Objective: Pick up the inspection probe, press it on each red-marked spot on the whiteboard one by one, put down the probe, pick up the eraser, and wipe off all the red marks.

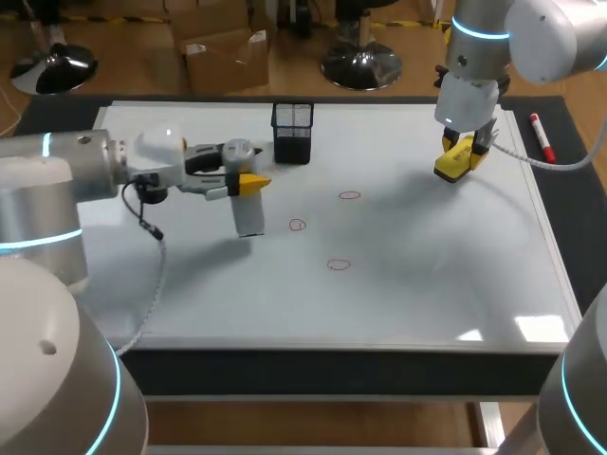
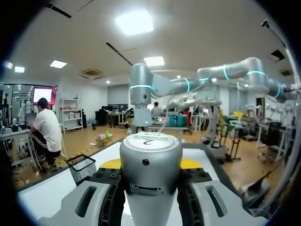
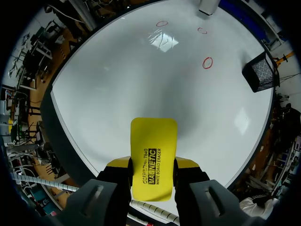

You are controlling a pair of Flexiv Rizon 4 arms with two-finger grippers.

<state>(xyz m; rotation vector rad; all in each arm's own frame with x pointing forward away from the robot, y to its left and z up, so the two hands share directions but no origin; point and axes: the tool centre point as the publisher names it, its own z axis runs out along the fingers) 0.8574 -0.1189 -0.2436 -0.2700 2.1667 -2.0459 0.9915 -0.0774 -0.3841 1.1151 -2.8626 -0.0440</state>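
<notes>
The whiteboard (image 1: 427, 275) carries three small red circles (image 1: 350, 195), (image 1: 298, 225), (image 1: 339, 264). My left gripper (image 1: 251, 182) points sideways over the board's left half and is shut on the inspection probe (image 1: 249, 216), a silver-grey cylinder. The probe hangs with its lower end well above the board, left of the middle circle. In the left wrist view the probe (image 2: 150, 160) fills the gap between the fingers. My right gripper (image 1: 457, 156) hovers over the far right of the board, shut on the yellow eraser (image 3: 154, 157), with the red circles (image 3: 207, 62) well ahead of it.
A black mesh pen holder (image 1: 292, 132) stands at the back of the board, just behind the left gripper. A red marker (image 1: 542, 136) lies on the dark border at the far right, beside the right arm.
</notes>
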